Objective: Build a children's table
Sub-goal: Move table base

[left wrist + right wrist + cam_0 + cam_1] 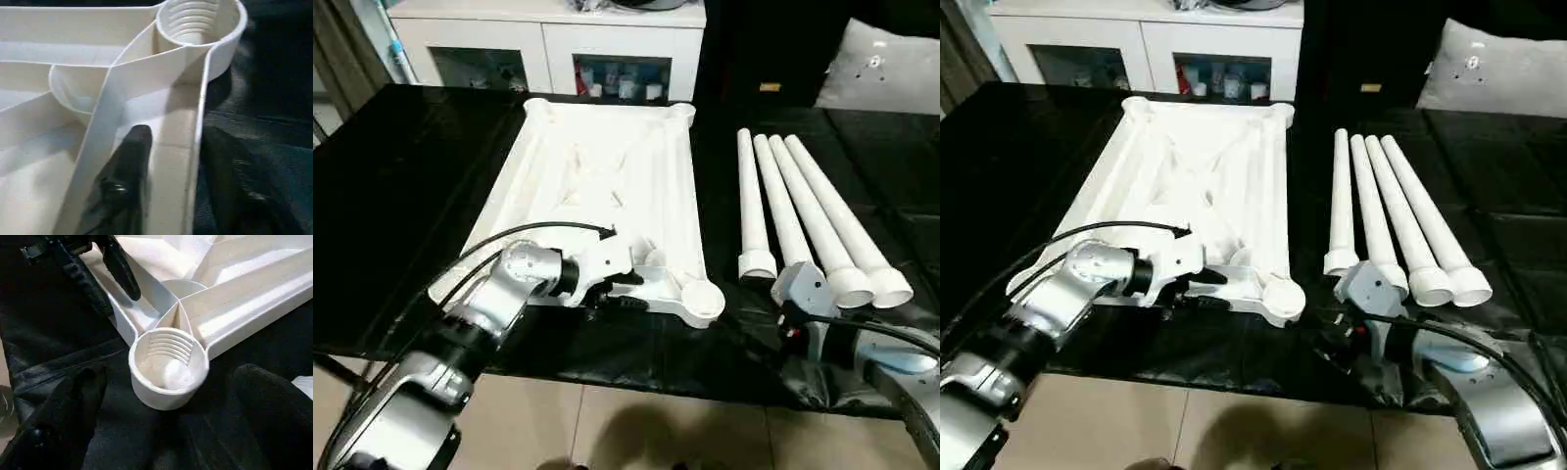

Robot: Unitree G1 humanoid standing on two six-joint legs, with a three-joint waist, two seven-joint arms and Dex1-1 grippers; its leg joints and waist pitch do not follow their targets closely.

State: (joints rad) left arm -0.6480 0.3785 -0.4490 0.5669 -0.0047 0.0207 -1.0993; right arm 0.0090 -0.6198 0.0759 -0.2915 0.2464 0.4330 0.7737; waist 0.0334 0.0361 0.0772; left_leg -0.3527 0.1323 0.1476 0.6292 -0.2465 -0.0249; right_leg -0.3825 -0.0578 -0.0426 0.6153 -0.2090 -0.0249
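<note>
The children's table top (pixel 607 166) lies upside down on the black work table, ribbed underside up. My left gripper (pixel 629 291) is open at its near edge, straddling the rim wall: one finger (pixel 127 166) rests inside by a rib, the other lies outside on the cloth. The near right corner socket (pixel 168 367) shows its inner threads. My right gripper (pixel 171 377) is open, low over the cloth, its two fingers spread wide to either side of that socket without touching it. Four white tapered legs (pixel 803 211) lie side by side to the right, collars toward me.
The black-covered work table (pixel 391 196) ends just in front of my grippers, with beige floor below. A white glass-door cabinet (pixel 548 39) stands behind it. A grey cushion (pixel 881 64) sits at the back right.
</note>
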